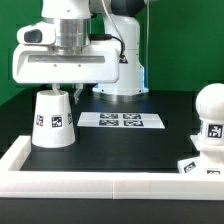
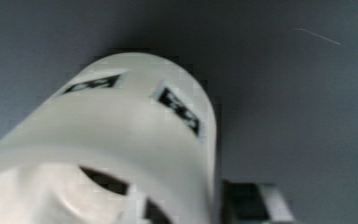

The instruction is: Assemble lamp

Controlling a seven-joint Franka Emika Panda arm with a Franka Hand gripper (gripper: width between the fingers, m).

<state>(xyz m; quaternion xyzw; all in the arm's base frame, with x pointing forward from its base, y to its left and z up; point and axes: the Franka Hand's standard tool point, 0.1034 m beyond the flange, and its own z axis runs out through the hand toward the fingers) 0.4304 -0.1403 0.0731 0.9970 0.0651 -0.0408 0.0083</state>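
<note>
The white cone-shaped lamp shade (image 1: 52, 122) stands upright on the black table at the exterior view's left, with a tag on its side. My gripper (image 1: 57, 92) is straight above it, fingers down at its narrow top. In the wrist view the shade (image 2: 114, 120) fills the lower left of the picture. One dark finger (image 2: 250, 200) lies against its outer wall, and the gripper (image 2: 179, 205) is still closing on that wall. The other finger is hidden. The ball-shaped bulb (image 1: 212, 104) sits on the low base block (image 1: 203, 163) at the exterior view's right.
The marker board (image 1: 120, 120) lies flat on the table behind the parts. A raised white border wall (image 1: 100, 186) runs along the front and up the left side. The arm's white pedestal (image 1: 122, 70) stands at the back.
</note>
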